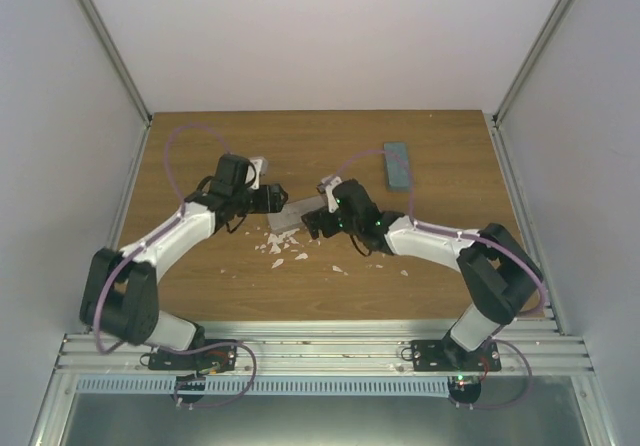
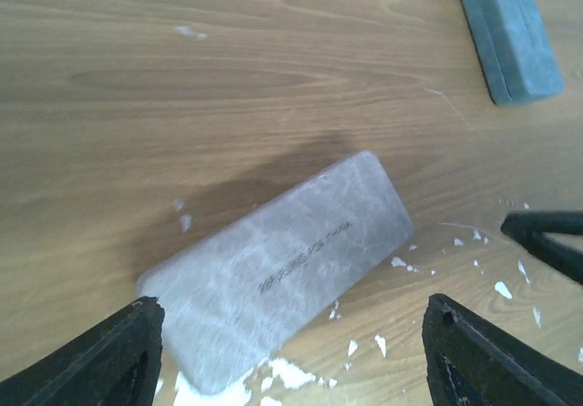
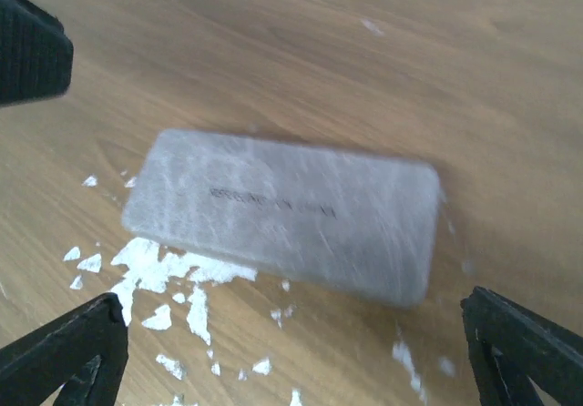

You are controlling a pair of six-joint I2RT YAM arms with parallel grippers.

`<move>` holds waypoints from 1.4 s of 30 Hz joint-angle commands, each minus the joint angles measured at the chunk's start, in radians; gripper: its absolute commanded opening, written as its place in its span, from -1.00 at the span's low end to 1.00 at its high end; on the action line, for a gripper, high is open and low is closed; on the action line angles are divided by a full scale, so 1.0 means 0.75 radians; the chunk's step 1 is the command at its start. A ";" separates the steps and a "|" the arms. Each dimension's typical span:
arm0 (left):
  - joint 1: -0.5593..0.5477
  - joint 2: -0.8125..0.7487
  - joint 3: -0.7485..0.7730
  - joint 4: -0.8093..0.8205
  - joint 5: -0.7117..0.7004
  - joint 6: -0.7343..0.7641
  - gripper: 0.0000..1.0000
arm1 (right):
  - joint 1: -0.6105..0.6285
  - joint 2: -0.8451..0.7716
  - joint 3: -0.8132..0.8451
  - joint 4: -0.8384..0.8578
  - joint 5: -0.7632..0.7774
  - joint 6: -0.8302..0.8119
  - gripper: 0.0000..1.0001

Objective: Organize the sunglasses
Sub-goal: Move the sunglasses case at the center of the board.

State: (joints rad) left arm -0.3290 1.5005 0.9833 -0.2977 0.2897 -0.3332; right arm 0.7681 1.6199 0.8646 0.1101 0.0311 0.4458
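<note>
Left wrist view: we list one shut grey case [image 2: 282,265] on the surface [image 2: 182,87], left claw [image 2: 291,319] and right claw [image 3: 291,310] both spread apart, empty; sunglasses unseen, likely cased; next, we judge, draw the left claw back and return the right claw to the grey case [image 2: 506,33].

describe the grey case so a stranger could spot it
On the wooden table, look between the left gripper and right gripper. The grey case lies there shut beside white flakes; unlike the blue-grey case farther back, it is pale, marbled and carries a line of dark print.
</note>
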 commanded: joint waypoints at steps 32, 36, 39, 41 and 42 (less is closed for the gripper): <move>0.024 -0.895 -0.289 -0.259 -0.085 -0.292 0.67 | -0.123 0.833 1.090 -0.684 -0.157 -1.028 0.99; 0.024 -0.895 -0.301 -0.249 -0.080 -0.292 0.68 | -0.155 0.853 1.104 -0.823 -0.354 -1.012 0.88; 0.024 -0.882 -0.311 -0.237 -0.062 -0.291 0.68 | -0.159 0.866 1.093 -0.895 -0.396 -1.011 0.73; 0.024 -0.868 -0.315 -0.229 -0.042 -0.291 0.68 | -0.162 0.873 1.090 -0.921 -0.412 -1.002 0.58; 0.024 -0.861 -0.315 -0.225 -0.034 -0.291 0.68 | -0.161 0.874 1.088 -0.924 -0.411 -0.993 0.51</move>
State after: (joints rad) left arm -0.3176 0.8391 0.7368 -0.5064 0.2317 -0.5644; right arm 0.6430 2.2326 1.6741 -0.4965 -0.2077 -0.3317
